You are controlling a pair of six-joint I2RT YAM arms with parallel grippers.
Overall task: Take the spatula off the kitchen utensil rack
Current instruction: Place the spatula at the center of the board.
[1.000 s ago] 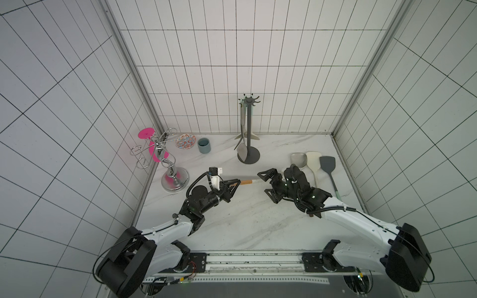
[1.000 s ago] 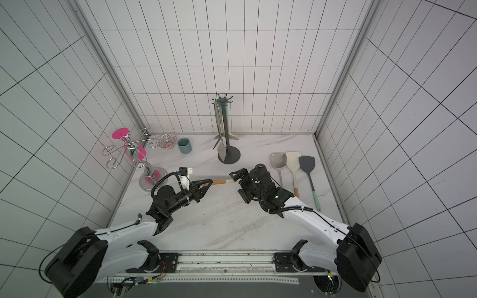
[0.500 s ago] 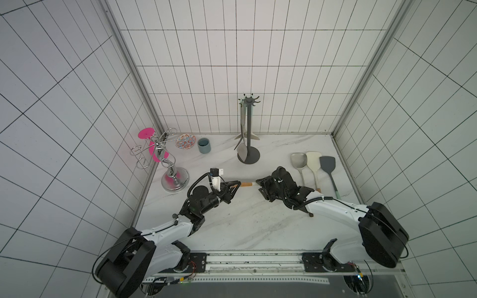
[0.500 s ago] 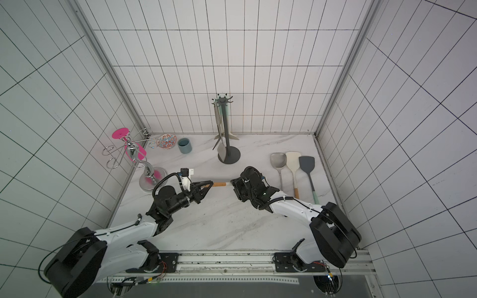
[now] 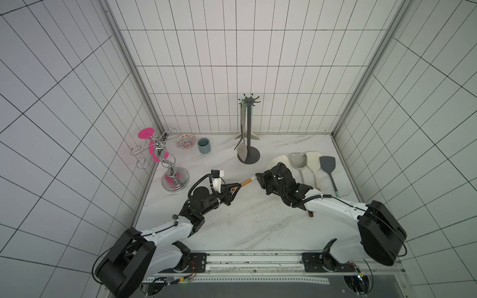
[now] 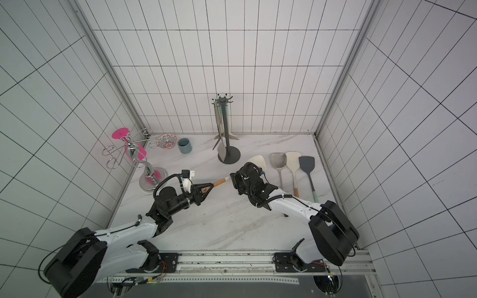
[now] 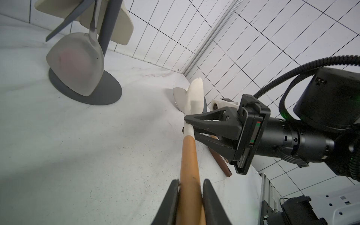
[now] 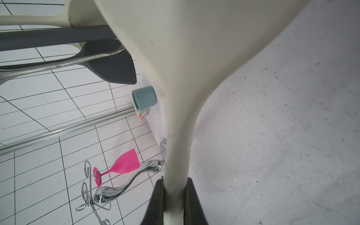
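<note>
Cream spatula with a wooden handle (image 5: 245, 182) (image 7: 190, 155) is off the rack. It spans the gap btw the two grippers, just near-right of the round base of the dark grey metal utensil rack (image 5: 249, 123) (image 6: 227, 129). The rack stands upright, far centre on the white marble tabletop (image 5: 232, 227).

Right gripper (image 5: 258, 177) (image 7: 190, 126) is clamped on the spatula's cream neck. In the right wrist cam both fingers (image 8: 158, 194) press the neck, no gap showing.

Left gripper (image 5: 238, 186) (image 6: 212, 185) has the wooden end btw its jaws. In the left wrist cam its fingers (image 7: 171, 198) run close along both sides of the handle, but can't tell if they pinch it or stand just clear.

Spatula head points far-right, near three utensils lying side by side on the right:
- a grey metal turner (image 5: 298, 162)
- a cream turner (image 5: 313, 158)
- a dark grey turner w/ mint handle (image 5: 327, 165)

On the rack's left side a hanging steel turner (image 5: 242, 152) has its blade down by the base.

Far left stands a shiny chrome stand w/ wire loops (image 5: 165, 165), carrying a pink wine glass (image 5: 145, 134). Beside it are a patterned bowl (image 5: 185, 140) and a blue-grey cup (image 5: 204, 145).
</note>
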